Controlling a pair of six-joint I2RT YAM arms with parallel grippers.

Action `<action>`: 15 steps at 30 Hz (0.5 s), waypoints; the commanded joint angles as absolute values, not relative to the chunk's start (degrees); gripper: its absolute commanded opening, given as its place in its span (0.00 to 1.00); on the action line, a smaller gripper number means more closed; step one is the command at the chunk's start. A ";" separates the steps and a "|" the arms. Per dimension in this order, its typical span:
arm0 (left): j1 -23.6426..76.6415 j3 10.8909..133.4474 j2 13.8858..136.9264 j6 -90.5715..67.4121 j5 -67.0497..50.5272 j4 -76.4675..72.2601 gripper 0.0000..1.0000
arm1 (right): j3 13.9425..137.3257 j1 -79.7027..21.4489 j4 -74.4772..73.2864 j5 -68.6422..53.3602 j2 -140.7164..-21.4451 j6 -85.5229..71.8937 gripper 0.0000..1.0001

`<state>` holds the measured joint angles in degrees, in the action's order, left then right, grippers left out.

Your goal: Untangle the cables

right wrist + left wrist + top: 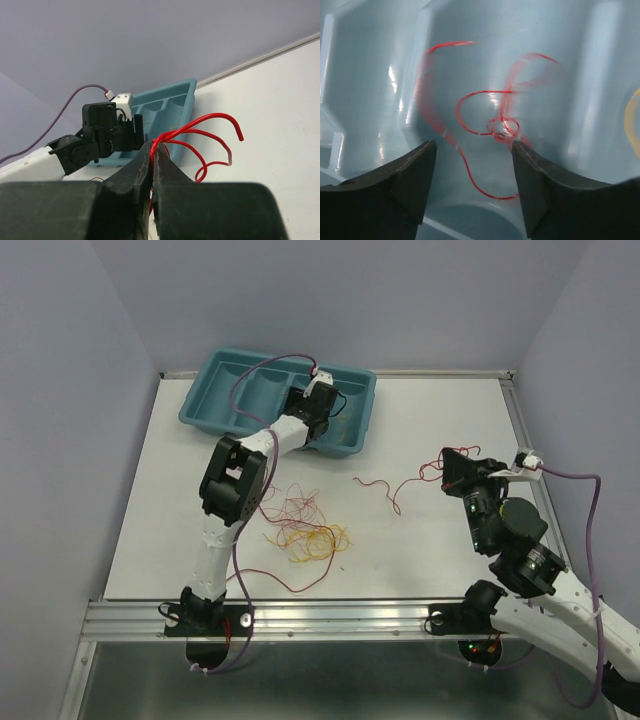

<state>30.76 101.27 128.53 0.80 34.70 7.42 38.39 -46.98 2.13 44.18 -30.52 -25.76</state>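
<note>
A tangle of red, orange and yellow cables (305, 525) lies on the white table in front of the left arm. My left gripper (473, 145) hangs open over a compartment of the teal tray (380, 100). A thin red cable (469, 174) lies loose and blurred in that compartment, below the fingers and touching neither. My right gripper (152, 147) is shut on another red cable (215, 117), whose curls stick out past the fingertips. In the top view the right gripper (447, 470) is at the table's right, and that red cable (385, 485) trails left across the table.
The teal tray (200, 400) stands at the back left of the table, with a yellow wire (627, 120) in the compartment beside the red one. Thick purple arm cables (590, 530) loop off both wrists. Lilac walls close in the table on three sides.
</note>
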 commanded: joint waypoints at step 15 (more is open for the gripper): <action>30.41 71.48 92.39 15.18 -3.11 -15.27 0.94 | 39.72 -47.20 4.92 32.72 -33.05 -23.56 0.01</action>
<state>30.06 77.76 98.85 7.77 16.60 -6.22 38.41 -46.98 2.13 38.61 -33.52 -25.15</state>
